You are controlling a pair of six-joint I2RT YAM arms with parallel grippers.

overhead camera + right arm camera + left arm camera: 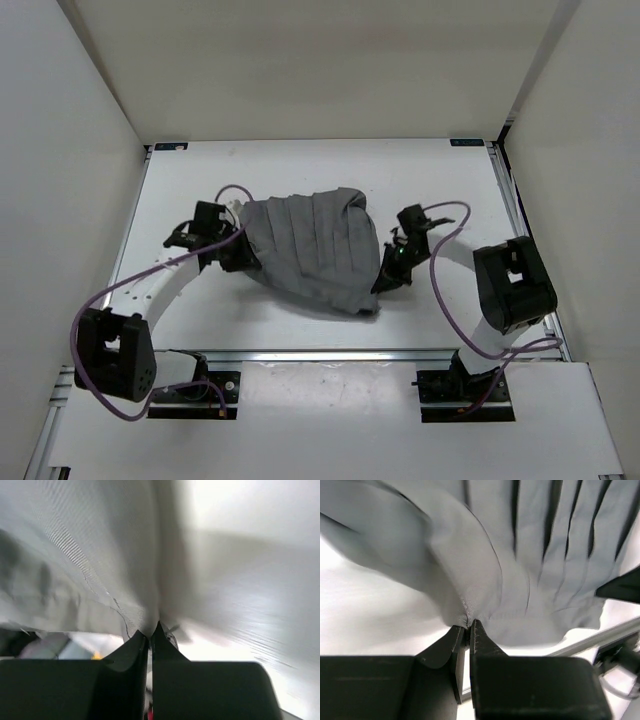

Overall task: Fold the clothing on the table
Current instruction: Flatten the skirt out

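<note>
The clothing point(315, 255) is a grey pleated skirt-type thing sitting bunched up around the middle of the white table point(300, 165), a bit crumpled rather than flat, with its pleats point(550, 525) fanning out from the left side toward the right. The left gripper point(468, 626) is at the skirt's left edge, jaws pinched down on a gathered bit of fabric, and you can see the cloth puckering right at the tips. The right gripper point(150, 630) is at the right edge, jaws squeezed together on the cloth there, with the fabric draped close over its camera.
</note>
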